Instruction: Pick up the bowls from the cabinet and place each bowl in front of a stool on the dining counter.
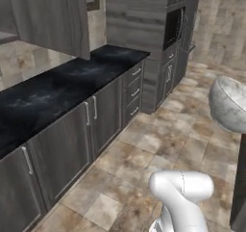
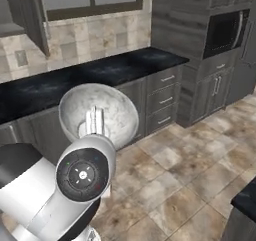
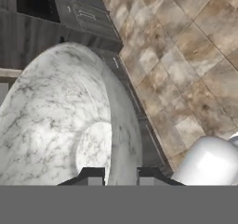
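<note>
Marble-grey and mottled, the bowl (image 3: 60,121) rides up in the air, its rim pinched between the two fingers of the gripper (image 3: 120,174), one inside the wall and one outside. From behind, the arm's round wrist covers the bowl's lower edge, and in the left base view the frame cuts the bowl off. Below the gripper lies tan stone-tile floor (image 2: 190,175); beyond it runs a black countertop (image 1: 57,94) over grey panelled base cabinets (image 1: 72,144), with a dark built-in oven (image 2: 226,32) further off.
</note>
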Motion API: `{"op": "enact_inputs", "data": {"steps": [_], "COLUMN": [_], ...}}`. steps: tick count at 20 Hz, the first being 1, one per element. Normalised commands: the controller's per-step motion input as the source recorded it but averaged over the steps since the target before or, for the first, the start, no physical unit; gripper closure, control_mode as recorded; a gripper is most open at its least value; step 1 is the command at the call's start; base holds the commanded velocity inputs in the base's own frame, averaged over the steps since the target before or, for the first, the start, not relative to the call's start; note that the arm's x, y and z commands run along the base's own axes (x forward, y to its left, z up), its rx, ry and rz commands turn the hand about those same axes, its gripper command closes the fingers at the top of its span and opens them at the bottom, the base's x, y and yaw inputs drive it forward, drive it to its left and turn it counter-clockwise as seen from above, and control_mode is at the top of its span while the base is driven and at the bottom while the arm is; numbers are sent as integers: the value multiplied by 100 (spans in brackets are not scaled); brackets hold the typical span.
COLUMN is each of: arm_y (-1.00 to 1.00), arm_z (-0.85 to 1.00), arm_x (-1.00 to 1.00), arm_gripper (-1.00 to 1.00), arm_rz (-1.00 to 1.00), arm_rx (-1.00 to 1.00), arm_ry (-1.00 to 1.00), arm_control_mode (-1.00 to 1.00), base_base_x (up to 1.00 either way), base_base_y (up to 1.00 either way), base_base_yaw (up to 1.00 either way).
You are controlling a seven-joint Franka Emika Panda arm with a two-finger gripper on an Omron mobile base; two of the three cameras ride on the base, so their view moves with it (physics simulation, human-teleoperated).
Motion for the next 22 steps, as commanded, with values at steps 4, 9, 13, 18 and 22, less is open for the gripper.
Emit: {"op": "enact_inputs", "data": {"steps": [4,9,13,18,22], "arm_y": [0,0,0,0,0], "arm_z": [0,0,0,0,0], "arm_x": [0,0,0,0,0], "arm_gripper": [100,100,100,100,100], "arm_rz": [0,0,0,0,0], "arm_rx": [0,0,0,0,0], "arm_ry": [0,0,0,0,0], "arm_control_mode": [100,100,100,100,100], "base_base_x": [-23,8,41,42,49], "base_base_y": [-18,-2,10,24,29], "base_base_yaw": [-44,-45,-45,-45,-43]}}
